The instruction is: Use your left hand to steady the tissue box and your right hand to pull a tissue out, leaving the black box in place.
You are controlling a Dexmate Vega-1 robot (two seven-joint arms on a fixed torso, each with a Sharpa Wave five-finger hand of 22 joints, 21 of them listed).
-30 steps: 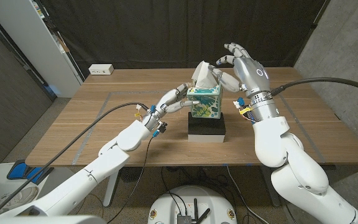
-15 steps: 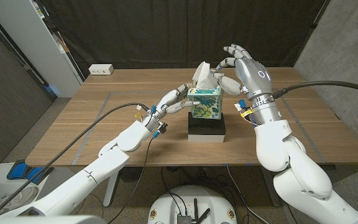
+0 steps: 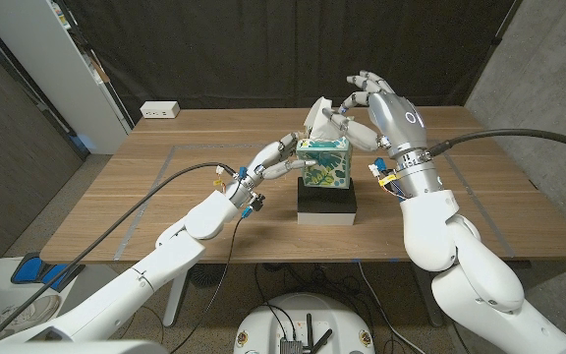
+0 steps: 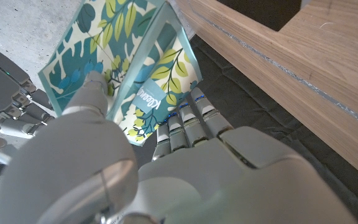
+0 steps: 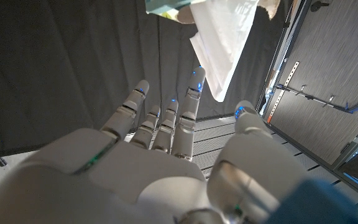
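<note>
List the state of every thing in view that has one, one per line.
tissue box: upright on the black box, a tissue sticking out of its top
tissue: partly out of the box, not yet pinched
black box: flat on the table, under the tissue box
left hand: gripping the tissue box's side
right hand: open beside the tissue, fingers apart

The right hand [image 5: 166, 180] reaches toward a white tissue [image 5: 225, 37], its fingers [image 5: 188, 106] apart. The tissue hangs just beyond the fingertips, against a dark curtain [image 5: 61, 68].
</note>
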